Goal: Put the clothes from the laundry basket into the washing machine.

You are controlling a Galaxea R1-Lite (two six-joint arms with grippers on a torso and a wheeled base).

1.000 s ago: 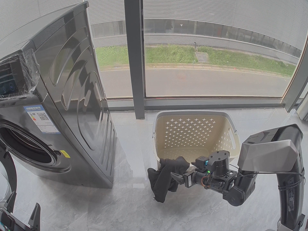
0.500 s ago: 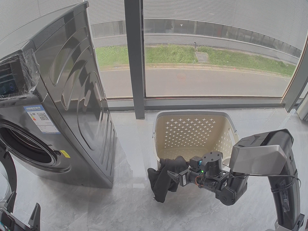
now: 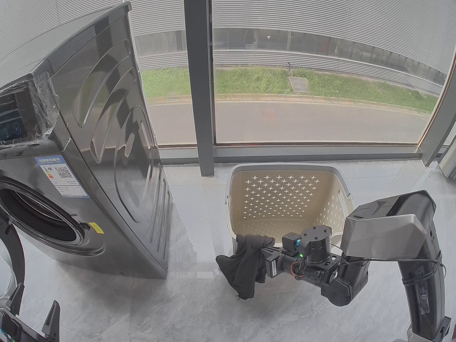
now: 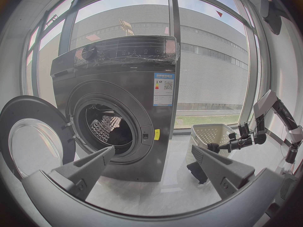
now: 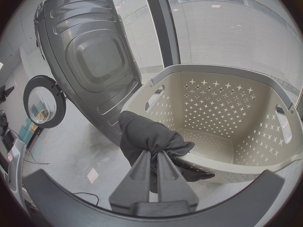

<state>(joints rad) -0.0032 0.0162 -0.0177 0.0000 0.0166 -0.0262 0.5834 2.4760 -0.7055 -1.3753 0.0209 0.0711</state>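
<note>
A dark grey garment (image 3: 246, 264) hangs over the near rim of the cream laundry basket (image 3: 289, 200) and down its outer side. My right gripper (image 3: 267, 251) is shut on the garment (image 5: 148, 139) at the basket's (image 5: 221, 117) near rim. The grey washing machine (image 3: 71, 143) stands to the left with its round door (image 4: 30, 136) swung open and the drum (image 4: 105, 130) visible. My left gripper (image 4: 154, 161) hangs low in front of the machine, open, with nothing between its fingers. The basket (image 4: 210, 136) looks empty inside.
A window wall with a dark vertical post (image 3: 199, 72) runs behind the basket. Pale marble floor (image 3: 190, 300) lies open between the machine and the basket.
My right gripper moved up to the garment at the basket's rim and shut on it; the cloth has bunched and shifted slightly to the left.
</note>
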